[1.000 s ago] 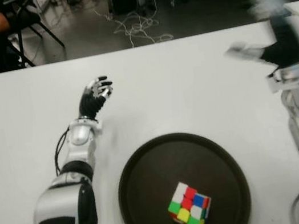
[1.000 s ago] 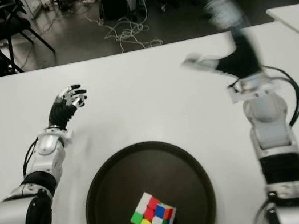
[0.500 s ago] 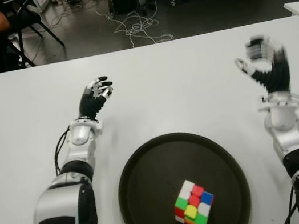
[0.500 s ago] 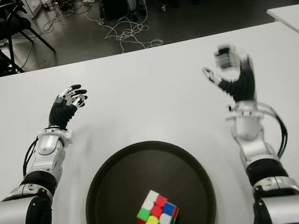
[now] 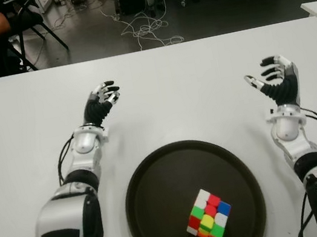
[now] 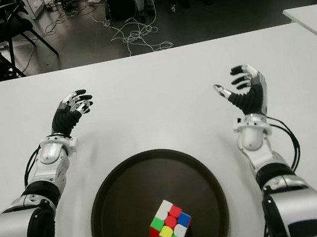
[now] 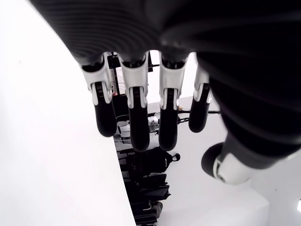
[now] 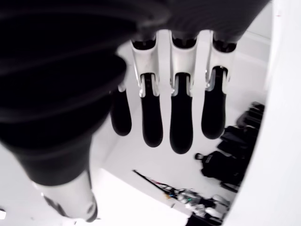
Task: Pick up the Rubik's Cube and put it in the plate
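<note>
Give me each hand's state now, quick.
Left hand: open, holding nothing.
Right hand: open, holding nothing.
Rubik's Cube lies in the plate.

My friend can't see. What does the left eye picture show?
A colourful Rubik's Cube sits inside a dark round plate on a white table. The robot's left hand and right hand are open and empty, one each side beyond the plate.

Beyond the far edge of the white table [image 5: 199, 68] lies a dark floor [image 5: 94, 31] strewn with pale cables [image 5: 146, 31]. A black chair [image 5: 28, 22], possibly folding, stands near the far-left corner.
</note>
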